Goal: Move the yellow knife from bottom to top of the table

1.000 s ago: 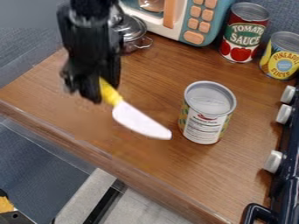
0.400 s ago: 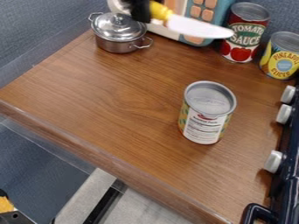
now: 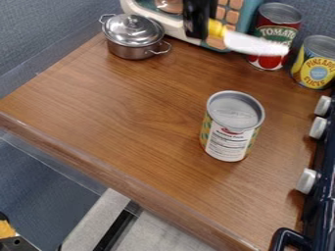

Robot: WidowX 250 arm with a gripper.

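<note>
- Over the far part of the wooden table (image 3: 137,105), seems raised; probably calls for lowering.
- With the black gripper (image 3: 200,30), pinches the handle, closed on it.
- Before the tomato sauce can (image 3: 277,27), crosses its label in view; may bump it.
- Along the yellow knife (image 3: 247,42), slants rightward and slightly down from the gripper.

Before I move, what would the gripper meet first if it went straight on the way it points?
The gripper points down, so probably the wooden tabletop in front of the toy microwave. Depth is unclear here, and the yellow knife it holds, jutting sideways, might brush the red can first.
</note>
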